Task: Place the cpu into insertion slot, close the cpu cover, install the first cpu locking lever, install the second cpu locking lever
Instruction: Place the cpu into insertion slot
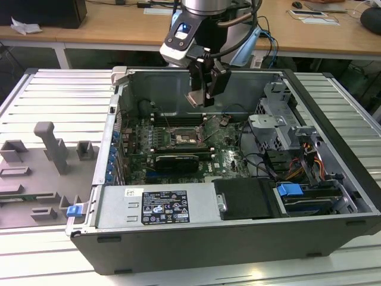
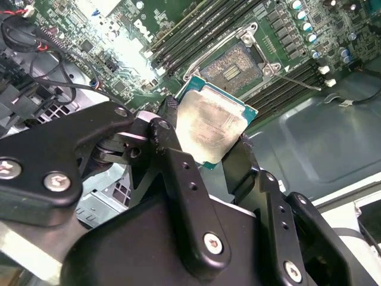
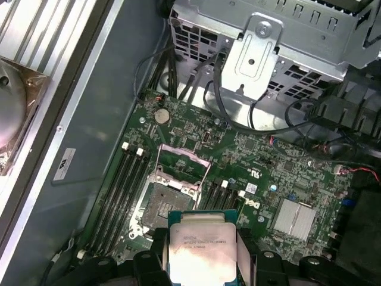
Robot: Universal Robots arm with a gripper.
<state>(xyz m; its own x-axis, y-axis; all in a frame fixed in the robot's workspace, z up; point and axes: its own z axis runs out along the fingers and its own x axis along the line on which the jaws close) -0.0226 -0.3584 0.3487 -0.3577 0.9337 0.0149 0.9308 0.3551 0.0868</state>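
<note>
Silver-grey metal catches our eye first: the cpu [image 2: 212, 124] is pinched by two opposite edges between the black fingers [image 2: 178, 161] of the gripper [image 2: 207, 130]. The jaws are clenched on it, and we judge that the edge grip keeps the flat top and the underside untouched. In the exterior view the gripper [image 1: 202, 96] hangs inside the open computer case [image 1: 178, 253], with the chip well above the board.

The insertion slot [image 3: 162, 205] lies bare beneath it, its dark pin field exposed. The chip is not yet over it squarely; in the second wrist view it looks skewed relative to the socket's frame. The cpu cover [image 3: 184, 155] stands swung up at the socket's far edge, and a thin locking lever [image 2: 296, 79] juts outward, which we take as the reason the socket is open to receive the chip. Memory slots [image 3: 119, 185] flank the socket on both sides, leaving only the way down from above.
</note>
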